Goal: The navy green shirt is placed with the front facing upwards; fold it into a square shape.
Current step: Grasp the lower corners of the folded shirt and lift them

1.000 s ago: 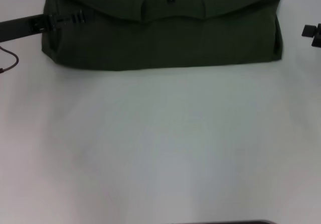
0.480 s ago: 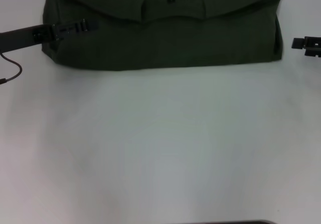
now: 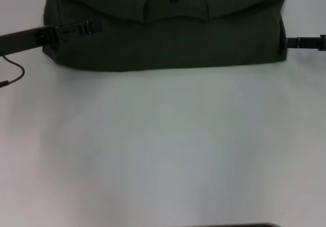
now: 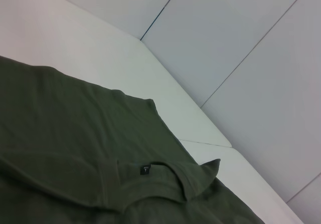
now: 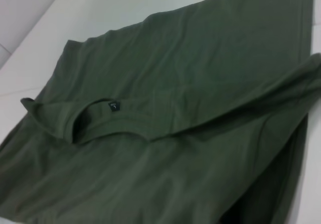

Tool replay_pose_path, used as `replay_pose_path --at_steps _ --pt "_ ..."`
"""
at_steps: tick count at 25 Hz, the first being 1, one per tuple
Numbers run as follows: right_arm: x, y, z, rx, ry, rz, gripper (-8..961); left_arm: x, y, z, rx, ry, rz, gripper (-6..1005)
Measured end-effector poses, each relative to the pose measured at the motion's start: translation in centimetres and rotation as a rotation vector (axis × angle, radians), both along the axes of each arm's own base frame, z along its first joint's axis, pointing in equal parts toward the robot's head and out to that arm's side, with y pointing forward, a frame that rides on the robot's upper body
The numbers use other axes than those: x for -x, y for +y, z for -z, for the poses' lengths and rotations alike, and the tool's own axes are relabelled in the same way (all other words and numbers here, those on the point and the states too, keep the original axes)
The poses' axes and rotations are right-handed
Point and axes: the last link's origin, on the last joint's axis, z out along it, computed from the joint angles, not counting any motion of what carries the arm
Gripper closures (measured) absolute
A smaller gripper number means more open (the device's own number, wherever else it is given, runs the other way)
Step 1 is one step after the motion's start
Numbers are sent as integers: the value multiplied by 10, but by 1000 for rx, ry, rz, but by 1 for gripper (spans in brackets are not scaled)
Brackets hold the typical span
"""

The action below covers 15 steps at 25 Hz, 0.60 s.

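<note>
navy green shirt [image 3: 168,33] folded on white table [image 3: 163,145]; my left gripper [image 3: 84,28] over its left part, right gripper [image 3: 293,43] at right edge, finger state unclear for both

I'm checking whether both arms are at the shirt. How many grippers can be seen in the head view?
2: the left gripper lies over the navy green shirt's left part; the right gripper is at its right edge.

Navy green shirt [image 4: 75,148] is seen spread on white table [image 4: 115,58]; collar with black neck tag [image 4: 145,170] lies uppermost.
</note>
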Motion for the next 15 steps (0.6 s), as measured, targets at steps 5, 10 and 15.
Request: replay_pose_path --at_steps 5,10,15 --pt "-1 -1 -6 25 -54 -59 306 0 -1 1 -3 4 8 90" --pt "4 1 -7 55 -127 -114 359 1 -2 2 -5 4 6 91" --pt "10 7 -5 100 -237 -152 389 2 -2 2 -6 4 7 92"
